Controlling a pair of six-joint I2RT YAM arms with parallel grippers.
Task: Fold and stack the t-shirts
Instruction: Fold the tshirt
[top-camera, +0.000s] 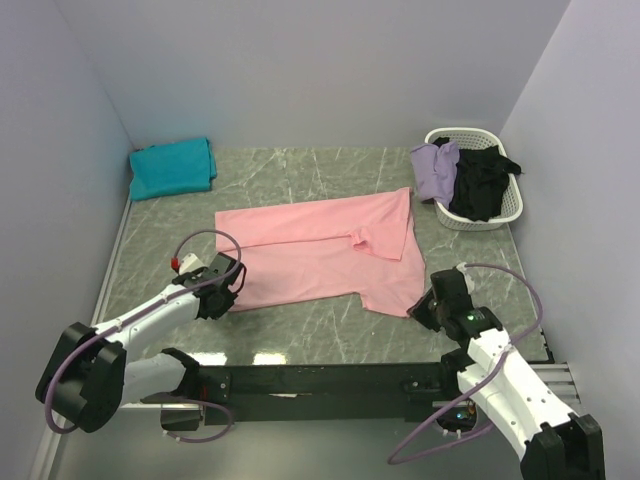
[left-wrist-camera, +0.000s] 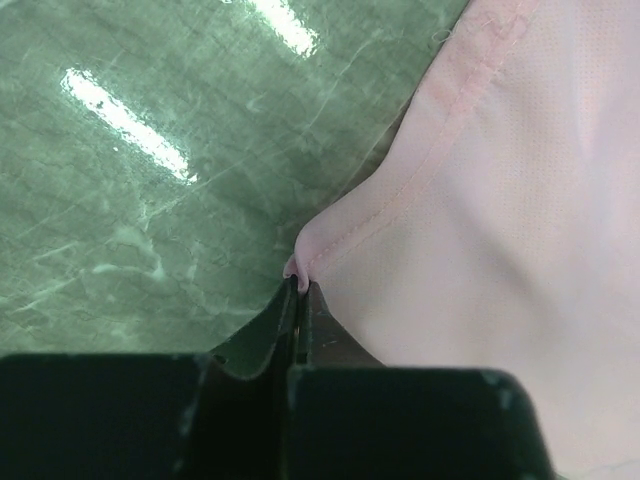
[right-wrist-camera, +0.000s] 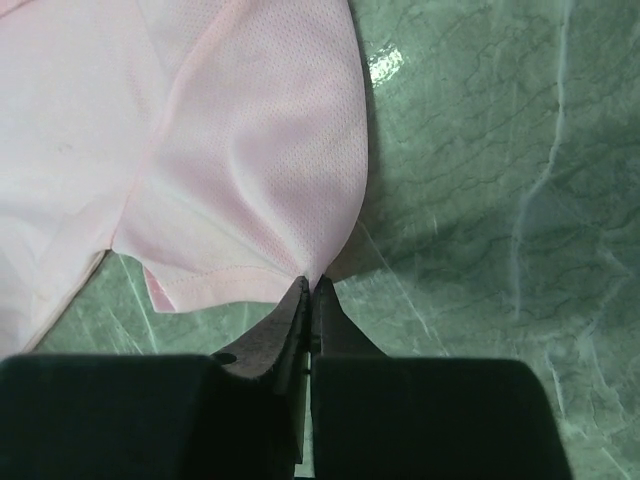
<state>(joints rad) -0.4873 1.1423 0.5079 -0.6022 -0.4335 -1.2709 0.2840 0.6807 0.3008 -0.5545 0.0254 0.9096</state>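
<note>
A light pink t-shirt lies spread across the middle of the green marble table, partly folded over along its far edge. My left gripper is shut on the shirt's near left hem corner. My right gripper is shut on the sleeve corner at the near right. A folded teal t-shirt rests at the far left corner. A lavender t-shirt and a black t-shirt hang in the basket.
A white plastic basket stands at the far right against the wall. Pale walls close the table on three sides. A black rail runs along the near edge between the arm bases.
</note>
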